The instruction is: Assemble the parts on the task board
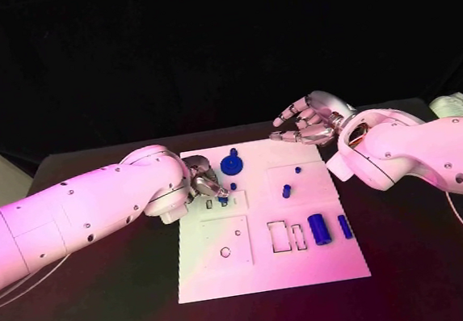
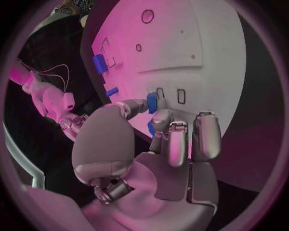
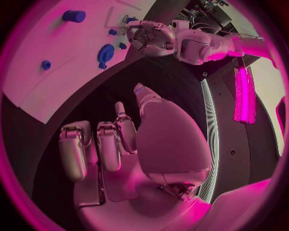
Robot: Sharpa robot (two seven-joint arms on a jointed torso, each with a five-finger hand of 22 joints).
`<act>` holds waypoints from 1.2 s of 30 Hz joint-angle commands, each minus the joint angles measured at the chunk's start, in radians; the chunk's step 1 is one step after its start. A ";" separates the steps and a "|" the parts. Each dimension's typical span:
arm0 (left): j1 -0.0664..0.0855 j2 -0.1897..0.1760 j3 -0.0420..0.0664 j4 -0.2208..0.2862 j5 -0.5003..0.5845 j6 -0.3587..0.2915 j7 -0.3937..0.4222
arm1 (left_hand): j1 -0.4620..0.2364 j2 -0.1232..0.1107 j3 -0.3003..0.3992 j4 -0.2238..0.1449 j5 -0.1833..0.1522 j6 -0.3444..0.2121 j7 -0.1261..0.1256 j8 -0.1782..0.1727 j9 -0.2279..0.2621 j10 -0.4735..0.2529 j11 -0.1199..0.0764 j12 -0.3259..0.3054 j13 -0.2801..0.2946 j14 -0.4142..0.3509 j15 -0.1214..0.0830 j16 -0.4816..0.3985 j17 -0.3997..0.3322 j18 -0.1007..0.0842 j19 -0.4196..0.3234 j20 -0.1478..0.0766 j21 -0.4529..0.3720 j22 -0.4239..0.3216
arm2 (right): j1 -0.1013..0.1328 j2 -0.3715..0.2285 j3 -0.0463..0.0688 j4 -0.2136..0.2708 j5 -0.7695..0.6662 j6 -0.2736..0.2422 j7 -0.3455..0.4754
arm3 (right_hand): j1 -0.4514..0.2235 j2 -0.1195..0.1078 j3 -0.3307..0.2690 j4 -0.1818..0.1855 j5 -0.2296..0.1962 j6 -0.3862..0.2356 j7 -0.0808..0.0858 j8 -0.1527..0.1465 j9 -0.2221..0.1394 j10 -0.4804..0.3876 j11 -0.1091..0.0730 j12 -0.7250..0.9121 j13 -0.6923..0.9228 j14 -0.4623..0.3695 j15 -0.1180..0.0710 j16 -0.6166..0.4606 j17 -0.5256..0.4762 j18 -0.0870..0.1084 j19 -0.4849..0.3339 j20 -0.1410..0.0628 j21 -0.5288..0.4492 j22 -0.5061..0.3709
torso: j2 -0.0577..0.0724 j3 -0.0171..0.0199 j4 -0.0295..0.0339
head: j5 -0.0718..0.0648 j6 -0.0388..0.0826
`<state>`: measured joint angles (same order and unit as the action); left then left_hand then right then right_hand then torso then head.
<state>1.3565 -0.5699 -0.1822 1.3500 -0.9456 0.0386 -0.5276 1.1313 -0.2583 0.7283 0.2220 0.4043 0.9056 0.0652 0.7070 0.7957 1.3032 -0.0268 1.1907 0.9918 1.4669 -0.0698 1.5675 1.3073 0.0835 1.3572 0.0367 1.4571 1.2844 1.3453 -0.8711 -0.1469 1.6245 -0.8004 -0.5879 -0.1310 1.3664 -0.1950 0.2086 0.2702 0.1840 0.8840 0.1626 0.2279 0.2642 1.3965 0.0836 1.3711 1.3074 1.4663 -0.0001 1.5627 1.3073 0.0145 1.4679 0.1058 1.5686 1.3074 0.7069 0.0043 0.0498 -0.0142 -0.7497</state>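
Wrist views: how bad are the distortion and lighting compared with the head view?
Both wrist views: strong fisheye, the task board edges bend, magenta light over everything. Head view: straight edges, board unevenly lit, dark background; left robot hand partly hidden behind its arm; right robot hand shows plainly.

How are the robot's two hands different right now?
The left hand is above the task board, its fingers closed on a small blue part; the right hand holds nothing. The left hand is over the board; the right hand sits off its far edge, fingers curled. Both are silver hands on white arms.
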 commanded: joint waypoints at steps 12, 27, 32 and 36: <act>-0.005 0.002 -0.005 0.010 -0.105 -0.016 -0.001 | -0.018 0.000 0.208 -0.218 0.035 0.032 -0.024 0.001 0.100 0.015 -0.004 0.004 0.004 0.104 -0.012 0.003 0.264 -0.019 0.013 -0.003 0.007 0.008 | -0.003 0.000 0.000 -0.001 -0.004 0.020 0.005 | 0.002 0.010 0.000 0.005 0.001 0.004 0.000 0.004 0.002 -0.006 -0.005 -0.002 0.075 0.096 0.005 -0.006 0.231 -0.014 0.103 0.003 0.002 0.263 | 0.000 -0.0002 -0.0009 | 0.003 -0.004; -0.013 0.002 -0.008 0.016 -0.115 0.019 -0.005 | -0.019 0.000 0.208 -0.218 0.038 0.033 -0.024 0.001 0.101 0.015 -0.005 0.002 0.001 0.104 -0.013 0.003 0.264 -0.020 0.014 -0.003 0.007 0.010 | -0.006 0.000 0.000 -0.002 -0.004 0.023 0.005 | 0.002 0.010 0.000 0.005 0.001 0.004 0.000 0.004 0.002 -0.006 -0.005 -0.002 0.075 0.096 0.005 -0.006 0.231 -0.014 0.103 0.003 0.002 0.263 | 0.001 -0.0003 -0.0017 | 0.005 -0.005; -0.016 0.004 -0.008 0.016 -0.115 0.022 -0.005 | -0.020 0.001 0.208 -0.219 0.039 0.034 -0.024 0.002 0.101 0.016 -0.005 0.003 0.004 0.104 -0.013 0.003 0.264 -0.020 0.015 -0.004 0.008 0.011 | -0.007 0.001 0.000 -0.002 -0.004 0.024 0.004 | 0.002 0.010 0.000 0.005 0.001 0.004 0.000 0.004 0.002 -0.006 -0.005 -0.002 0.075 0.096 0.005 -0.006 0.231 -0.014 0.103 0.003 0.002 0.263 | 0.001 -0.0007 -0.0015 | 0.004 -0.005; -0.018 0.004 -0.009 0.018 -0.114 0.028 -0.005 | -0.020 0.001 0.208 -0.219 0.039 0.034 -0.024 0.002 0.101 0.016 -0.005 0.003 0.004 0.104 -0.013 0.003 0.264 -0.020 0.015 -0.004 0.008 0.011 | -0.007 0.000 0.000 -0.002 -0.004 0.025 0.004 | 0.002 0.010 0.000 0.005 0.001 0.004 0.000 0.004 0.002 -0.006 -0.005 -0.002 0.075 0.096 0.005 -0.006 0.231 -0.014 0.103 0.003 0.002 0.263 | 0.001 -0.0004 -0.0022 | 0.004 -0.006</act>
<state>1.3424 -0.5685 -0.1893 1.3643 -1.0548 0.0389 -0.5313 1.1109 -0.2707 0.7257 0.2190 0.4378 0.9135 0.0573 0.7021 0.8897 1.3158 -0.0318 1.1907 0.9942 1.4668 -0.0768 1.5675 1.3076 0.0835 1.3668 0.0340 1.4610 1.2947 1.3389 -0.8707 -0.1471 1.6221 -0.7996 -0.5782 -0.1317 1.3664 -0.1950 0.2085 0.2702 0.1840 0.8840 0.1626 0.2279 0.2642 1.3929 0.0801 1.3711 1.3081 1.4663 -0.0001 1.5627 1.3073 0.0144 1.4679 0.1058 1.5686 1.3079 0.7076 0.0037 0.0479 -0.0098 -0.7556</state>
